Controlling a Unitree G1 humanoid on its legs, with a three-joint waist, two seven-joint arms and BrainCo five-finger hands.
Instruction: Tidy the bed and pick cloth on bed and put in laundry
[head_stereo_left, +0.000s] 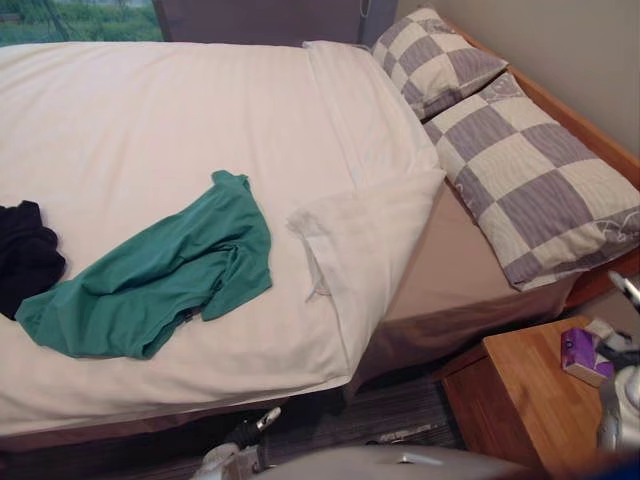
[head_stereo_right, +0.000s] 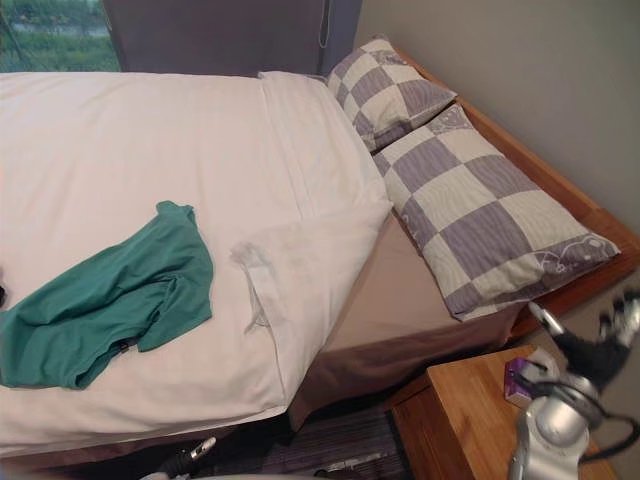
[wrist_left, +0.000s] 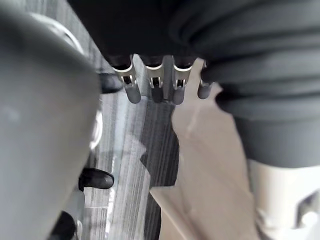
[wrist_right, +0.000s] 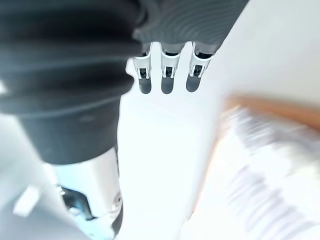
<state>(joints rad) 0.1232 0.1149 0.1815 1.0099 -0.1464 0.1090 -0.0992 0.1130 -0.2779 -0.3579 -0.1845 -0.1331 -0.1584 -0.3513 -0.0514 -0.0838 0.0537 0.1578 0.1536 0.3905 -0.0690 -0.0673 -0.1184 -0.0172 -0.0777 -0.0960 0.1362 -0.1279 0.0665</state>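
A green cloth lies crumpled on the white duvet near the bed's front edge. A black cloth sits just left of it, touching its end. One duvet corner is folded back, baring the tan sheet. My right hand hangs over the nightstand, right of the bed, with its fingers straight and nothing in them. My left hand's fingers are relaxed and hold nothing, low beside the bed above the striped floor. Both hands are well away from the cloths.
Two checked pillows lie along the wooden headboard at the right. A wooden nightstand with a small purple box stands at the lower right. Striped floor runs along the bed's front edge.
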